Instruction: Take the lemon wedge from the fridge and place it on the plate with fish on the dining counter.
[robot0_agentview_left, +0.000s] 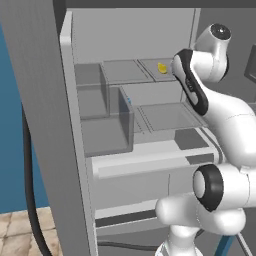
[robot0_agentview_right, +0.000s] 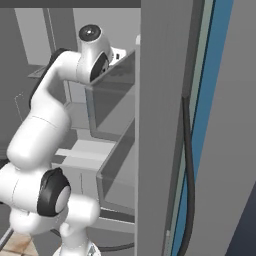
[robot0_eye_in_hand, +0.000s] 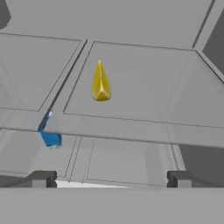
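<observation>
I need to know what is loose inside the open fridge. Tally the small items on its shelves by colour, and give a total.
Yellow: 1, the lemon wedge on the upper shelf.
Blue: 1, the small blue bottle on a lower level, left of the wedge in the hand view.
Total: 2

Fridge: door swung open on my left, grey shelves and clear bins in front of me.
Lemon wedge: on the upper shelf, right part, about midway between front and back.
My arm: rises at lower right, reaching up beside the wedge's shelf.
</observation>
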